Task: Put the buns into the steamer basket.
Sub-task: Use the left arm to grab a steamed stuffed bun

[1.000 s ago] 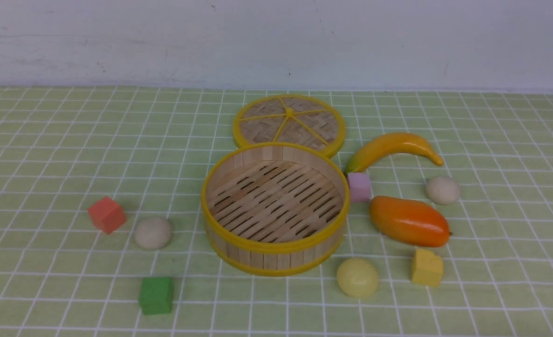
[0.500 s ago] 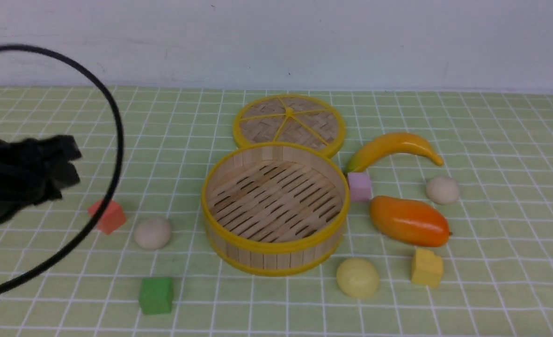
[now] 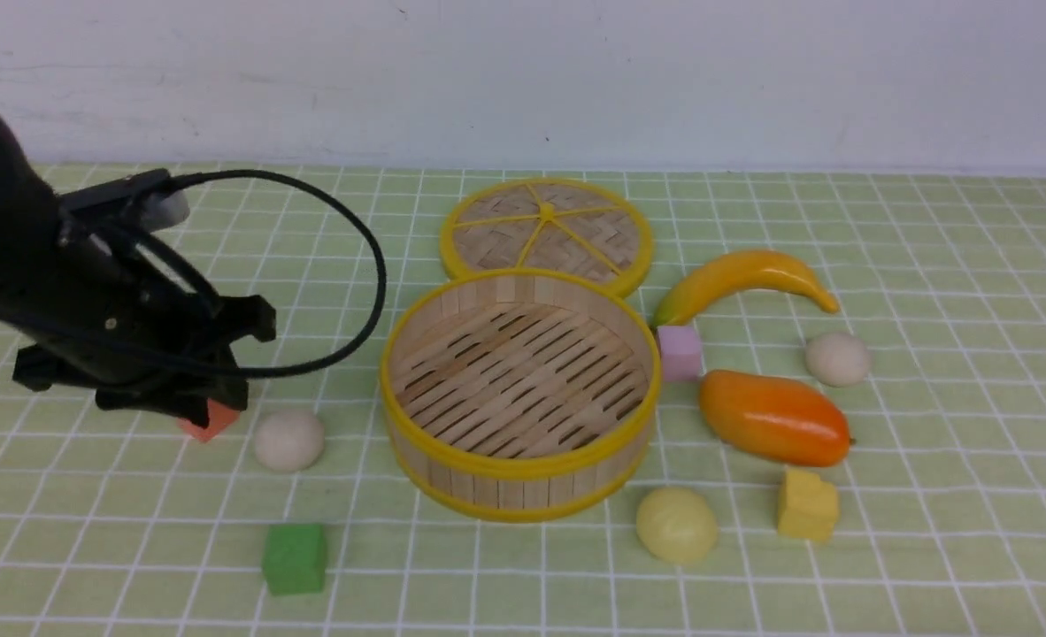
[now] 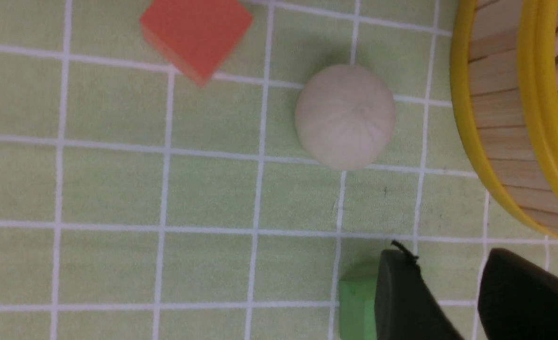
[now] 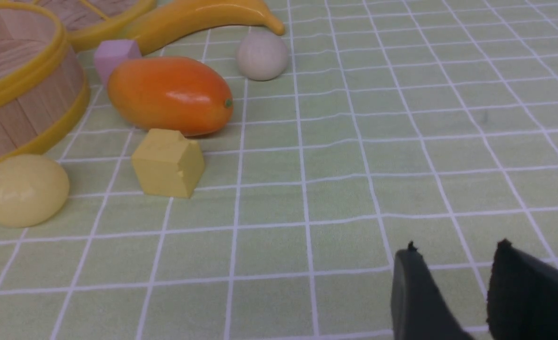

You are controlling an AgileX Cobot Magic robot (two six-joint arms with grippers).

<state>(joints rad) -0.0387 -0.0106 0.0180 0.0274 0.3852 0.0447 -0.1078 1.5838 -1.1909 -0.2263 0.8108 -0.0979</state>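
The steamer basket (image 3: 520, 460) stands empty at the middle of the green checked cloth. One beige bun (image 3: 288, 440) lies to its left, and the left wrist view shows it (image 4: 345, 115) beside the basket wall (image 4: 496, 108). A second beige bun (image 3: 837, 359) lies at the right behind the mango. A pale yellow bun (image 3: 676, 525) sits by the basket's front right. My left arm (image 3: 134, 336) hangs over the cloth just left of the left bun. The left gripper (image 4: 449, 255) is open and empty. My right gripper (image 5: 456, 248), outside the front view, is open over bare cloth.
A red cube (image 3: 209, 423) is partly hidden under the left arm, and a green cube (image 3: 295, 557) lies in front. The woven lid (image 3: 547, 232) lies behind the basket. Banana (image 3: 744, 279), pink cube (image 3: 680, 352), mango (image 3: 773, 418) and yellow cube (image 3: 807, 506) crowd the right.
The left arm has come in from the left edge and moved right, now covering part of the red cube. The objects on the cloth have not moved.
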